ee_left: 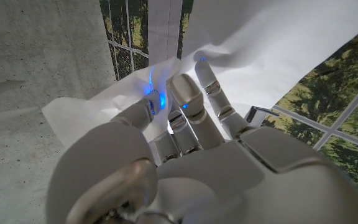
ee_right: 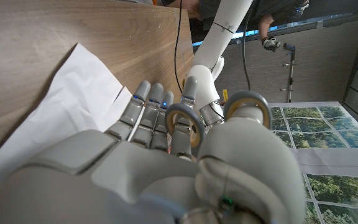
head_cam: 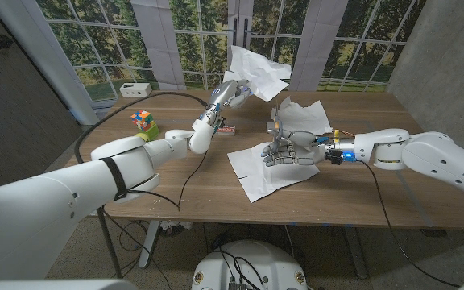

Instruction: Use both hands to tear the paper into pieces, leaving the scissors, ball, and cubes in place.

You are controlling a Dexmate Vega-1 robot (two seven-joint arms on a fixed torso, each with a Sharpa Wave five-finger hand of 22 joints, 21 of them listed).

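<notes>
Cut already: one sheet of paper (head_cam: 258,71) up in the air, pinched in the left hand (head_cam: 225,94); another piece (head_cam: 274,167) flat on the desk (head_cam: 176,173), under the right hand (head_cam: 290,151), which holds the scissors. Third piece (head_cam: 303,113) lying behind. More cutting probably left. Colourful cube (head_cam: 142,121) at the left, untouched.

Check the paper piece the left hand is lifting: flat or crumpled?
Crumpled. The paper piece, gripped by the left hand, hangs bent and creased above the table.
</notes>
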